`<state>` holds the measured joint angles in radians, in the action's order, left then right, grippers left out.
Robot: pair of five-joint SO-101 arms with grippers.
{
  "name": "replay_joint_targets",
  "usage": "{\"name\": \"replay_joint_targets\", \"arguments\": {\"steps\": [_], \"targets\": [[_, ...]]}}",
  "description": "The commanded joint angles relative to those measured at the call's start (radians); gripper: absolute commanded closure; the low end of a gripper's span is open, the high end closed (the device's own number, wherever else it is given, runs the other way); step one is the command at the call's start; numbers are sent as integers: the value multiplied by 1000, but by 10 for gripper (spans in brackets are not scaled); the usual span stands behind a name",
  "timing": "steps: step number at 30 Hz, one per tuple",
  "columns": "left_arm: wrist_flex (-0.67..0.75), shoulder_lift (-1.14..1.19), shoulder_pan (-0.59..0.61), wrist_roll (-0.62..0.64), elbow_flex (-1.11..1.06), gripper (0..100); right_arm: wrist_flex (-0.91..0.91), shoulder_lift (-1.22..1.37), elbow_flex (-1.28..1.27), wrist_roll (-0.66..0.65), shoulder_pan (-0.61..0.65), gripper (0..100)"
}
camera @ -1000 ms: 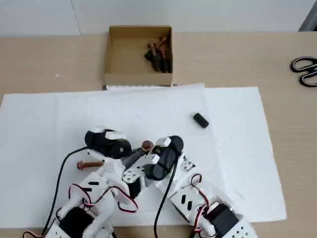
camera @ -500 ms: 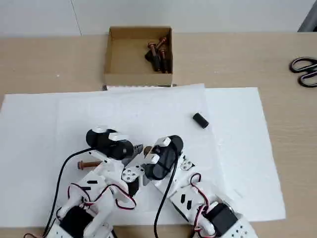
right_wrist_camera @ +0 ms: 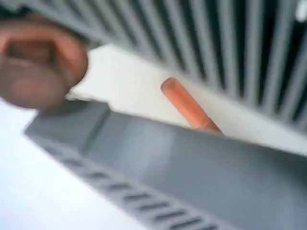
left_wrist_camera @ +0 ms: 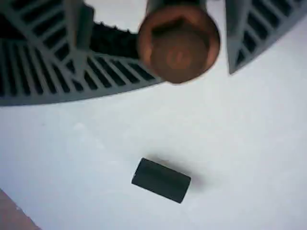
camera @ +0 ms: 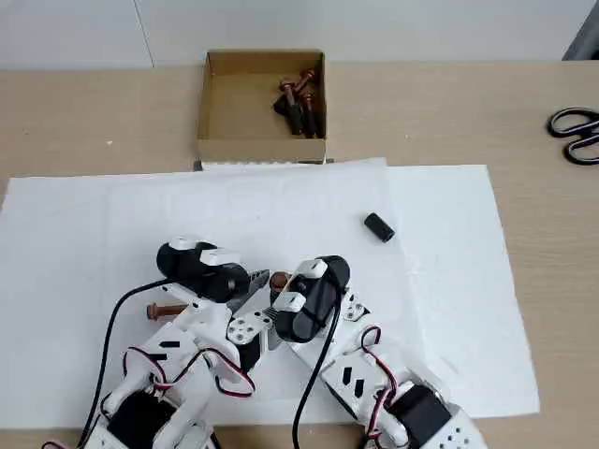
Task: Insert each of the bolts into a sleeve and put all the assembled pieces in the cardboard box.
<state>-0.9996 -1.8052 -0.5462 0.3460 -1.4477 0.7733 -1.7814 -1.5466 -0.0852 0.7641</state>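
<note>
A copper bolt (camera: 278, 280) is held just above the white paper (camera: 112, 224), clamped in my right gripper (camera: 279, 292). Its head (left_wrist_camera: 178, 45) faces the left wrist camera and shows blurred (right_wrist_camera: 38, 67) at my right gripper's tips. My left gripper (camera: 259, 284) stands open around that head, its fingers (left_wrist_camera: 249, 33) clear of it on both sides. A black sleeve (camera: 378, 226) lies loose on the paper to the right (left_wrist_camera: 161, 180). A second bolt (camera: 165, 310) lies on the paper by the left arm (right_wrist_camera: 189, 105). The cardboard box (camera: 225, 103) at the back holds several assembled pieces (camera: 299, 98).
Black scissors (camera: 576, 134) lie at the table's right edge. The box's front wall stands just beyond the paper's far edge. Both arms crowd the near middle of the paper.
The two grippers have drawn slightly apart around the bolt. The bolt head has sunk slightly toward the arms and is now partly covered in the high view.
</note>
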Motion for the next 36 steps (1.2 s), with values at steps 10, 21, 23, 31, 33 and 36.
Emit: {"name": "replay_joint_targets", "arguments": {"steps": [10,21,23,31,33,36], "targets": [[-38,-8,97,9,38,698,-44,-10,-17,0,-10,995],[-23,-8,100,8,148,790,-39,-10,-18,0,-8,995],[-23,-8,100,8,151,790,-39,-10,-18,0,-8,995],[-26,-8,301,-66,139,927,-39,-10,-17,0,-10,995],[-31,-8,376,-75,134,999,-39,-10,-17,0,-12,995],[-49,-8,470,-77,102,996,-39,-10,-18,9,-16,996]]}}
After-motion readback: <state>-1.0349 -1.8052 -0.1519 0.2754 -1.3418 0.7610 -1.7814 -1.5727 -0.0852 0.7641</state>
